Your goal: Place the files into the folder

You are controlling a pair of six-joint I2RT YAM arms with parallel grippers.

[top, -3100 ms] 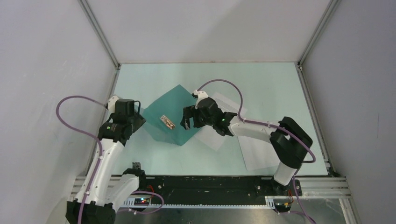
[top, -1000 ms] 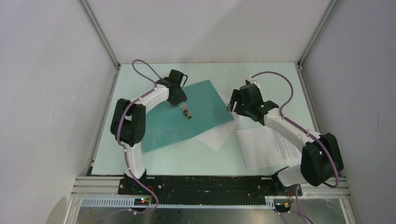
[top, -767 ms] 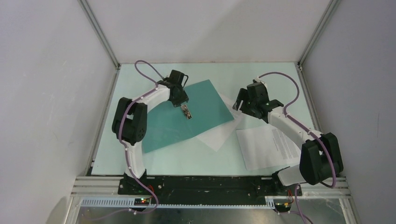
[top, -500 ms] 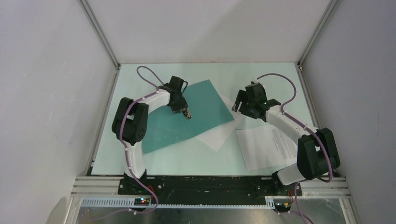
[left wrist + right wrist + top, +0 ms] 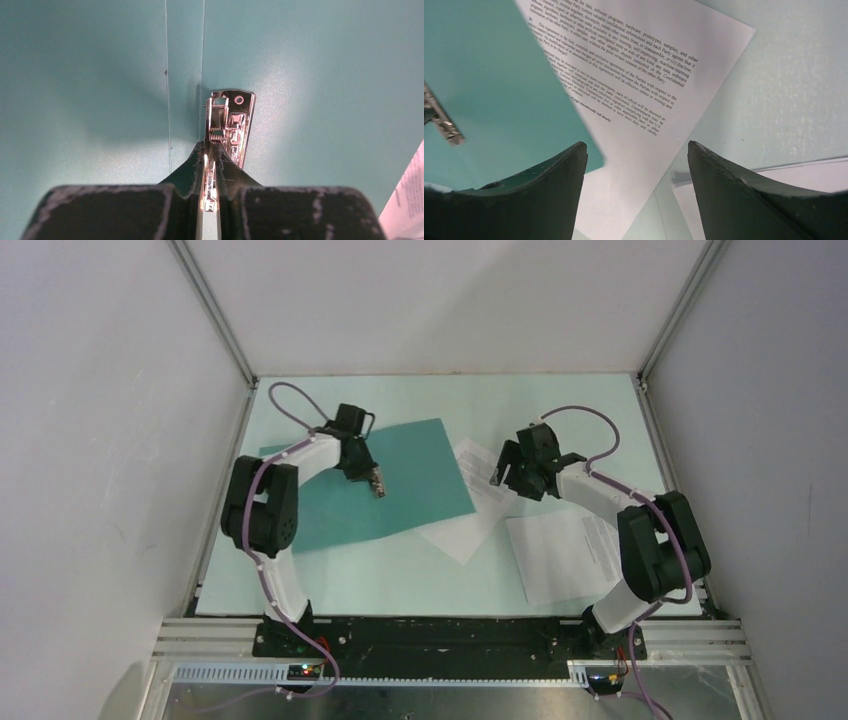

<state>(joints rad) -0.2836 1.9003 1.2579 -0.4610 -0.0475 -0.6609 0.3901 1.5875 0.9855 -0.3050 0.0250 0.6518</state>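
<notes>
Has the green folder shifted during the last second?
Yes. The folder slid left, toward the table's left edge, uncovering more of the paper beneath.

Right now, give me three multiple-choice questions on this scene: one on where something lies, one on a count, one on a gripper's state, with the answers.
1. Where does the paper sheet nearer the folder lie?
A. partly under the folder's right edge
B. wholly inside the folder
C. on top of the folder's left half

2. How many white sheets are in view?
A. four
B. one
C. two

3. What is the left gripper doing?
A. standing wide open
B. shut on the metal clip
C. shut on a sheet

Answers:
1 A: the right wrist view shows teal covering part of its printed text.
2 C: one lies by the folder and a second sheet lies further right.
3 B: its fingers pinch the clip at the folder's spine.
</notes>
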